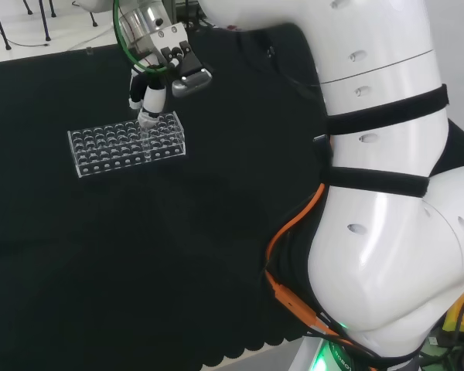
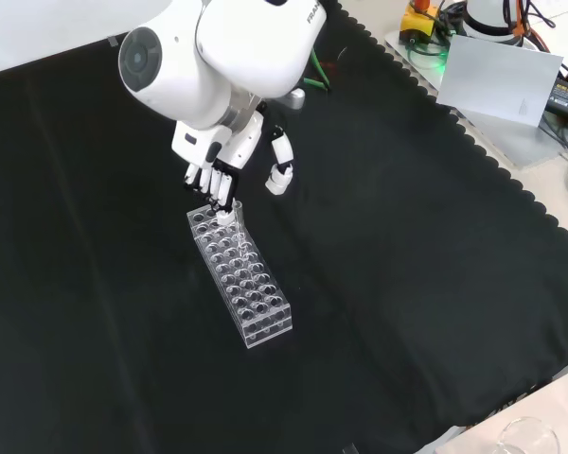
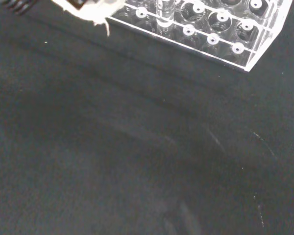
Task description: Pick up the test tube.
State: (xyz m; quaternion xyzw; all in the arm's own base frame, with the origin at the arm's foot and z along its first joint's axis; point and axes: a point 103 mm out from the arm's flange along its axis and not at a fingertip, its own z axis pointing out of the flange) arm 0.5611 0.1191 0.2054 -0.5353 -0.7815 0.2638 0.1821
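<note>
A desk [image 2: 407,284] draped in black cloth with a scalloped edge fills the scene. On it lies a clear plastic test tube rack [image 1: 127,144], a long rectangular block with rows of round holes; in the front view it runs lengthwise away from the hand toward the lower right [image 2: 239,274], and in the wrist view one of its corners stands close and large [image 3: 220,29].

The black and white hand [image 1: 156,81] hangs over the rack's right end as the head view shows it, which is the rack's upper end in the front view [image 2: 218,175]. Its fingers [image 2: 221,197] point down and reach the top of the rack at that end, bunched close together, while the thumb [image 2: 279,170] stands apart to the right in the front view. A slender clear test tube [image 3: 165,13] stands upright in a hole of the rack near that end, just beside the fingertips; the wrist view shows it as a glassy column in the row by the rack's edge. Whether the fingers pinch the tube or merely touch it I cannot tell.

A white link of the arm with a round grey cap [image 2: 142,57] stands above the hand in the front view.
</note>
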